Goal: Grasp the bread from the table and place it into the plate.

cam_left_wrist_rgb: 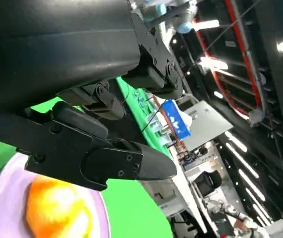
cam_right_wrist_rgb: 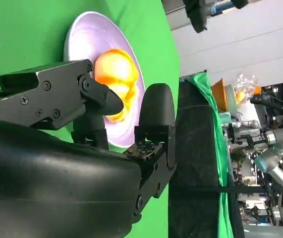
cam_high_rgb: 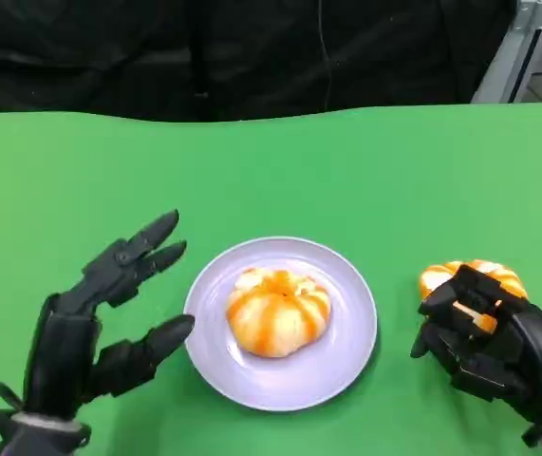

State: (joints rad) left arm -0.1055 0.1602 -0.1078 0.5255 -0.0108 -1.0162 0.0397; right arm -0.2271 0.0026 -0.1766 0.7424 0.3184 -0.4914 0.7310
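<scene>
1. Risk: the right hand (cam_high_rgb: 487, 347) has its fingers partly curled in front of a striped orange-and-white bun (cam_high_rgb: 475, 276), and whether it holds it is unclear. If the fingers only cap the top and do not wrap under it, the soft bun could slip out or roll away on the lift.
2. Risk: the lavender plate (cam_high_rgb: 346, 356) already carries another bun (cam_high_rgb: 278, 311) at its middle. A second bun set on top could roll off the rim onto the green table (cam_high_rgb: 422, 180); it needs the bare part of the plate nearest the right hand.
3. Risk: the plate is light and unheld, so a low sideways carry could knock its rim and shove it.
4. Right hand: fingers partly curled, close to the bun, which sits on the table near the front right corner, just beside the plate. Whether the bun is truly gripped or not, I cannot tell.
5. Left hand (cam_high_rgb: 100, 328): fingers spread apart, holding nothing, raised beside the plate's left rim without touching it.
</scene>
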